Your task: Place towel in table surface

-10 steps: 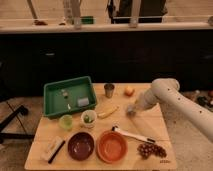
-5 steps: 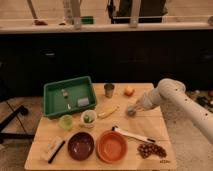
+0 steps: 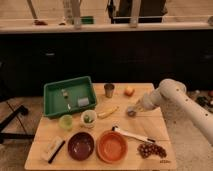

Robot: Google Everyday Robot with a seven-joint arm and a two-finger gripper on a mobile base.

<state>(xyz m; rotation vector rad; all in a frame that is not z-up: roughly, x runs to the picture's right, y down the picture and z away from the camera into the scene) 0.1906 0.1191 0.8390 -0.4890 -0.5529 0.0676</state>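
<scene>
Over the right side of the wooden table, I hold the gripper low beside the banana — whether it grasps anything, I cannot tell. No towel is identifiable to me — placement looks unfinished.

A single white arm enters from the right edge of the frame, low on that side, and runs up and left to a rounded elbow at middle right. From the elbow a shorter forearm slopes down and left toward the centre right of the frame. At its end sits the claw, pointing down and left, low over the right part of the table. It lies just left of the wrist.
</scene>
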